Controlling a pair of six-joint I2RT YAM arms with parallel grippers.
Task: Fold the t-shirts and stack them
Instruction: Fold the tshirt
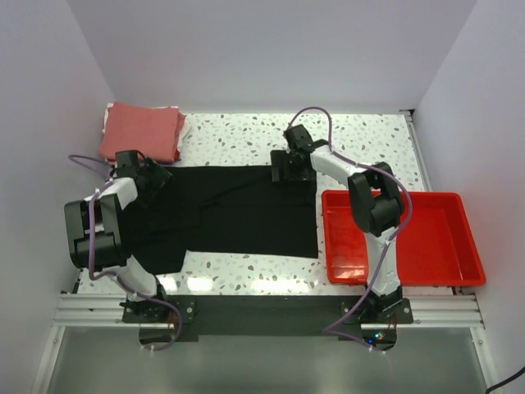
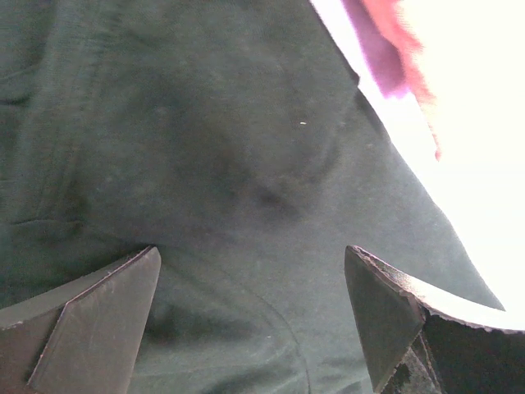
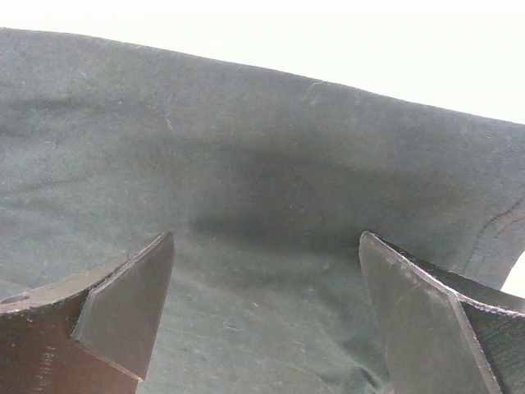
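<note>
While flat, black t-shirt beside red tray

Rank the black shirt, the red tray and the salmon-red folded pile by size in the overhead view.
Largest: black shirt. Next: red tray, somewhat smaller. Smallest by far: salmon-red pile.

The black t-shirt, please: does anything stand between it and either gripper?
Nothing visible does. In both wrist views the left gripper and the right gripper, open, hang directly over bare cloth of the black t-shirt; the folded salmon-red stack lies beyond its far-left corner.
</note>
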